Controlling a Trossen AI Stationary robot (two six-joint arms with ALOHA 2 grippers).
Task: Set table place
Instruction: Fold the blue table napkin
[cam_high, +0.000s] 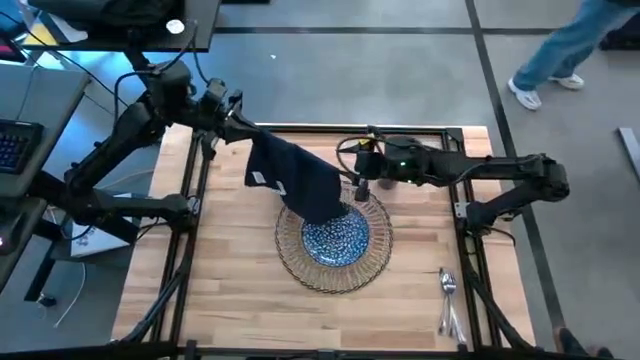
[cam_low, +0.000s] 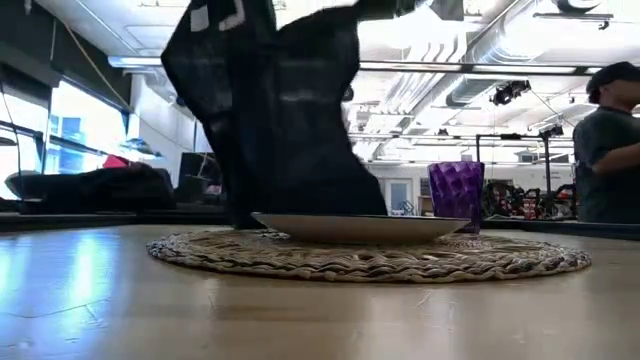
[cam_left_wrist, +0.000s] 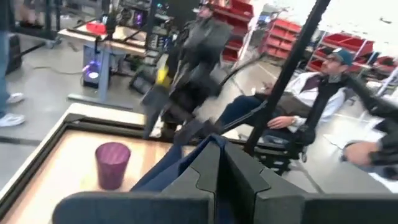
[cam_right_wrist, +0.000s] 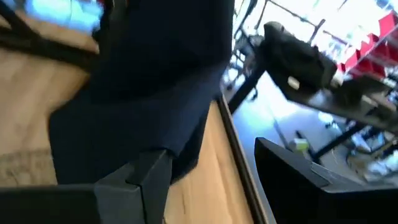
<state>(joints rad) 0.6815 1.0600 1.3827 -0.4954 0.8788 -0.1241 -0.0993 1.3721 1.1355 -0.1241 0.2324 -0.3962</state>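
One white label, unreadable, is seen on the napkin (cam_high: 295, 180), which is clamped in the closed left gripper (cam_high: 243, 133) fingers. The right gripper (cam_high: 357, 172) fingers are spread apart, empty, beside the cup (cam_low: 456, 190).

The wooden table (cam_high: 240, 290) carries a wicker mat (cam_high: 289, 252) (central) and cutlery (cam_high: 448, 300).

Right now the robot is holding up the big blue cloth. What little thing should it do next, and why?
Probably carry the napkin sideways off the plate. The left gripper holds it up by a corner, and its lower end drapes onto the plate on the wicker mat. The bare table beside the mat looks free. The right gripper waits open near the purple cup.
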